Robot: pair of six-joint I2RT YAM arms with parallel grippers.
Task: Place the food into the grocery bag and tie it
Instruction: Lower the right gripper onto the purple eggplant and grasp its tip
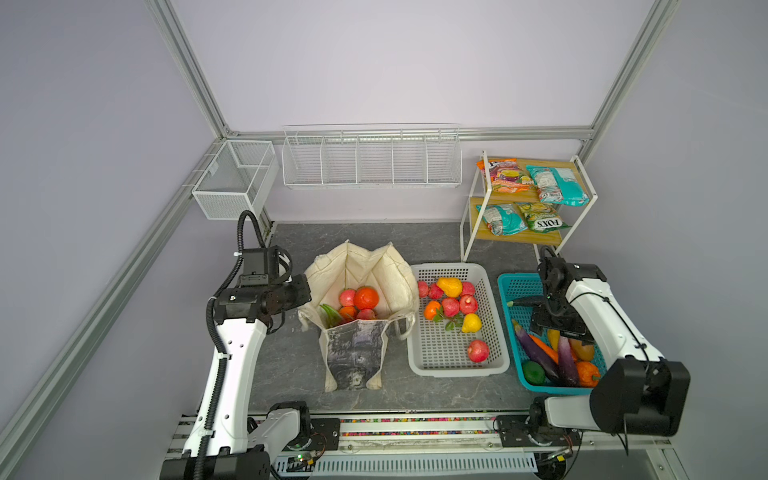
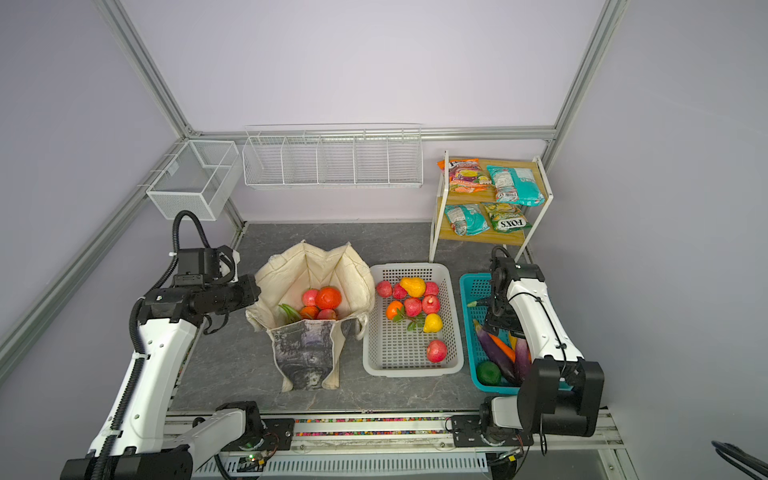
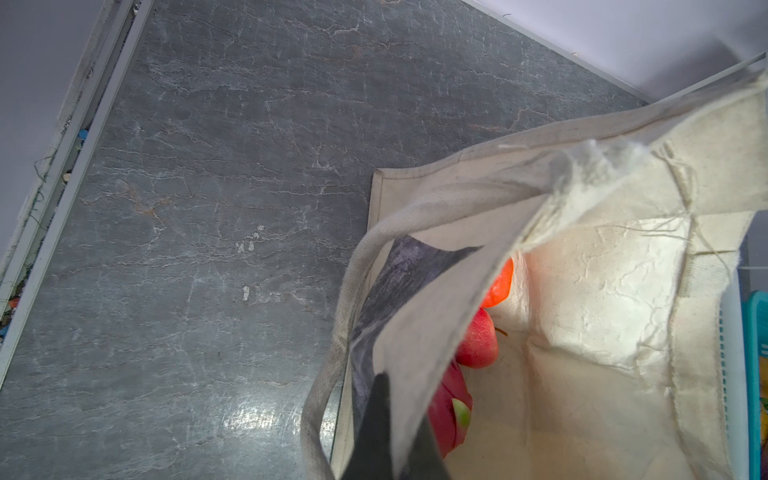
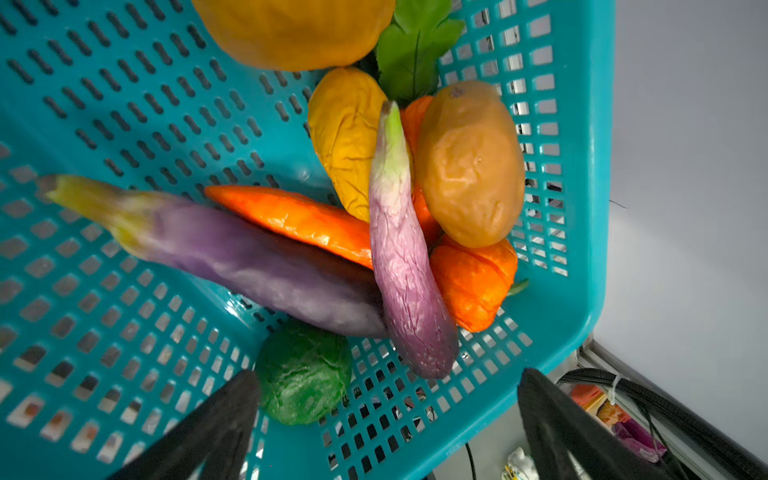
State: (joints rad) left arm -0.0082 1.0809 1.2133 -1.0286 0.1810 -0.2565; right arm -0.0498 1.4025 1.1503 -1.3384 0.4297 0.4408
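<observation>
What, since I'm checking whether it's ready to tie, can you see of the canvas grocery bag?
The grocery bag is a cream, creased canvas tote standing on the dark stone-look table, mouth wide open. Its near face carries a grey-black printed panel; cream strap handles hang loose, untied. Red and orange toy fruit lies inside. The left end effector is shut on the rim on that arm's side, holding it open. Its opposite side sits against or very near the white basket.
</observation>
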